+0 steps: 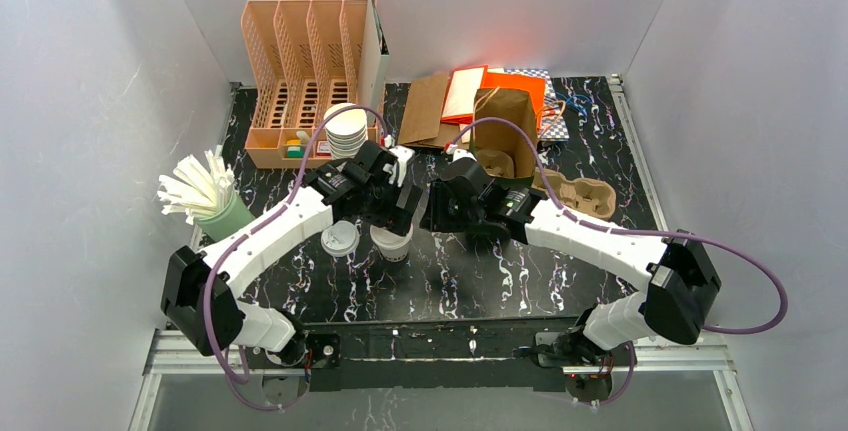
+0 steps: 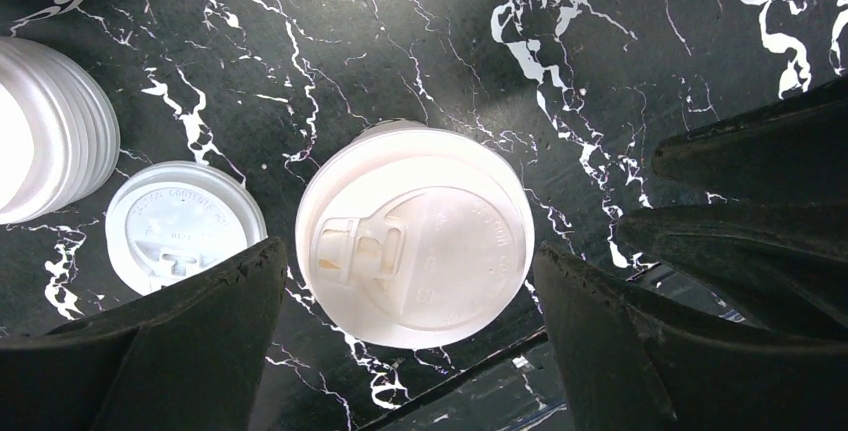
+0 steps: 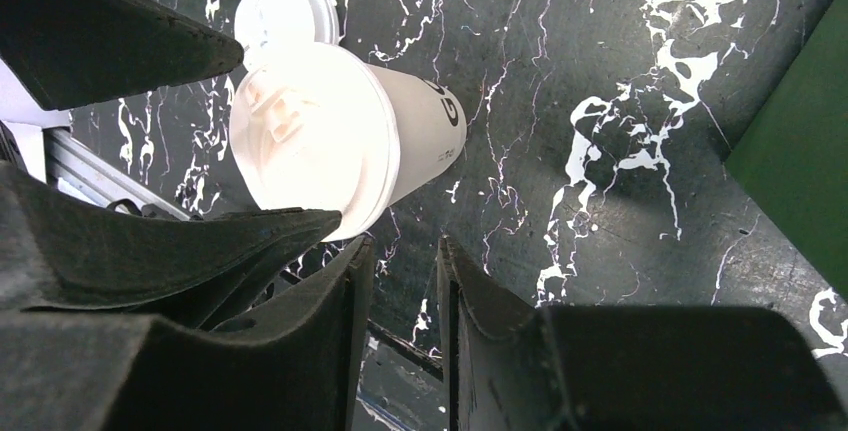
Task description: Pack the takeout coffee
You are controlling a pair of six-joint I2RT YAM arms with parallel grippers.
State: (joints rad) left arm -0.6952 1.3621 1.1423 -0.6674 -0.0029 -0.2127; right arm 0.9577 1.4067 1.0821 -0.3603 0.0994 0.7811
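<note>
The takeout coffee is a white paper cup with its white lid on, upright on the black marbled table. My left gripper hovers straight over it; in the left wrist view the lidded cup lies between the wide-open fingers of the left gripper, which do not touch it. My right gripper sits just right of the cup. In the right wrist view the right gripper shows a narrow gap with only table behind it, and the cup stands off to the left of its fingers.
A loose lid lies left of the cup. A stack of lids, a wooden organiser and a green holder of straws stand at the back left. A brown paper bag and a pulp cup carrier are at the back right.
</note>
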